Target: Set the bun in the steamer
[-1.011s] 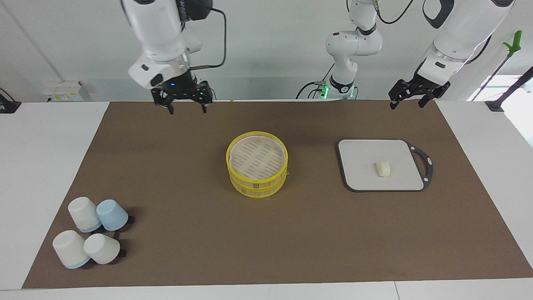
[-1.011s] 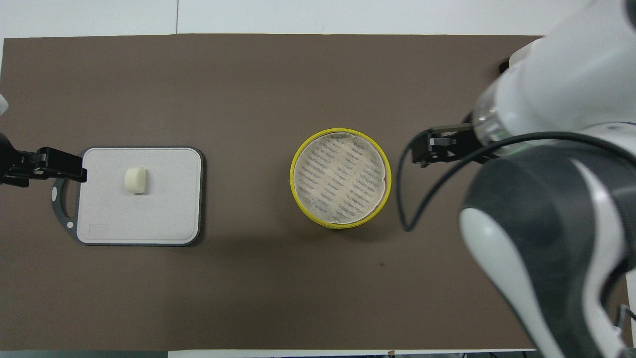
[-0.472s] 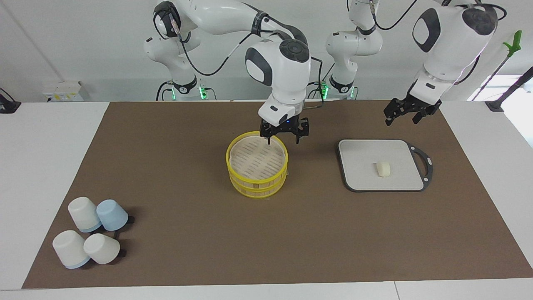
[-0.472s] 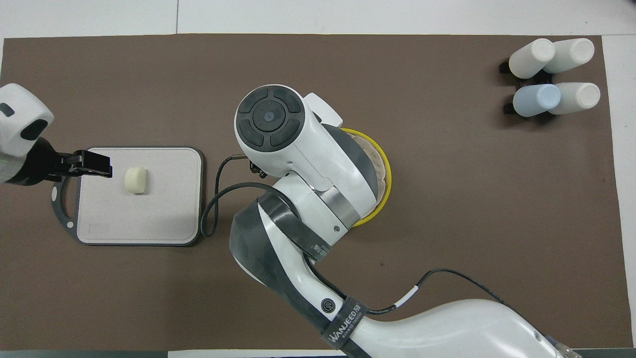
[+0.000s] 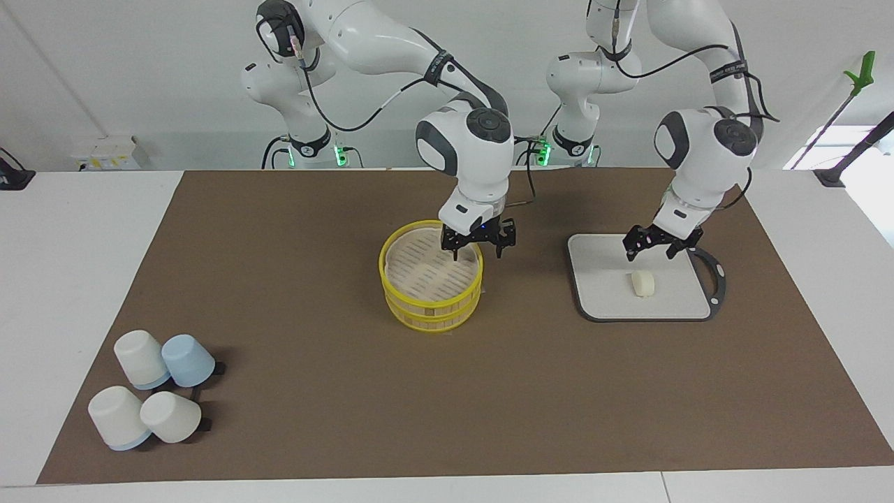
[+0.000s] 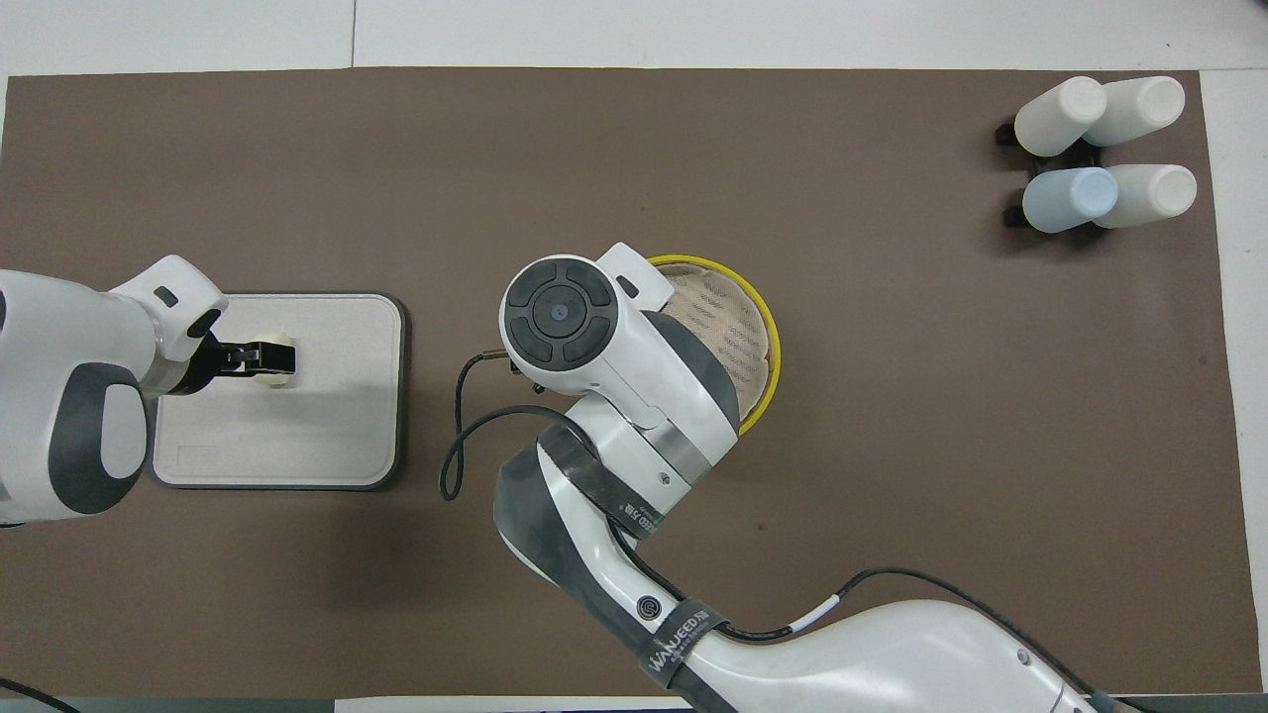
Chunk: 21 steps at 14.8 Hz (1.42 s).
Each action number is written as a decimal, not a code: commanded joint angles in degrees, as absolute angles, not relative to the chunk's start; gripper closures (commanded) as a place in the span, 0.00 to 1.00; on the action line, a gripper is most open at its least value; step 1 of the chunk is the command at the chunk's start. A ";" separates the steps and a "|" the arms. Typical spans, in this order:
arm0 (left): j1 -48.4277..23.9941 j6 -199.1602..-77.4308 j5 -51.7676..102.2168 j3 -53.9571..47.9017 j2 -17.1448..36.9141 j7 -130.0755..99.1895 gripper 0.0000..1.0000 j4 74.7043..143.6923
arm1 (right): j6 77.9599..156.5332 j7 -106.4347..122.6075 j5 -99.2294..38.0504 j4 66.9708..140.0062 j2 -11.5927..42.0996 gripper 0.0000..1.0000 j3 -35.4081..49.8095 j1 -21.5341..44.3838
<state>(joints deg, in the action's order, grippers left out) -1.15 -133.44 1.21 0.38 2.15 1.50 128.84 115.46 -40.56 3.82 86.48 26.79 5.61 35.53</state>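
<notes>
While the bun [image 5: 642, 283] lies on the grey board [image 5: 601, 293] | left end effector [image 5: 653, 246] hangs just above it, jaws open, empty | right end effector [image 5: 478, 244] spread open, empty, over the steamer [image 5: 431, 307] rim at mid-worktop.

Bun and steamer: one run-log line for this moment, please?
bun: on board | left gripper: open, above bun | right gripper: open, at steamer rim

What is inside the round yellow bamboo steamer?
Only the round yellow bamboo steamer's pale paper liner shows, no bun. The open right gripper hangs over its rim; the lower tier is hidden.
</notes>
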 commanded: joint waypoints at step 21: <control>-0.79 -136.67 1.41 0.26 8.09 6.60 0.89 126.13 | 102.54 -36.42 3.78 79.14 24.78 1.00 5.71 32.54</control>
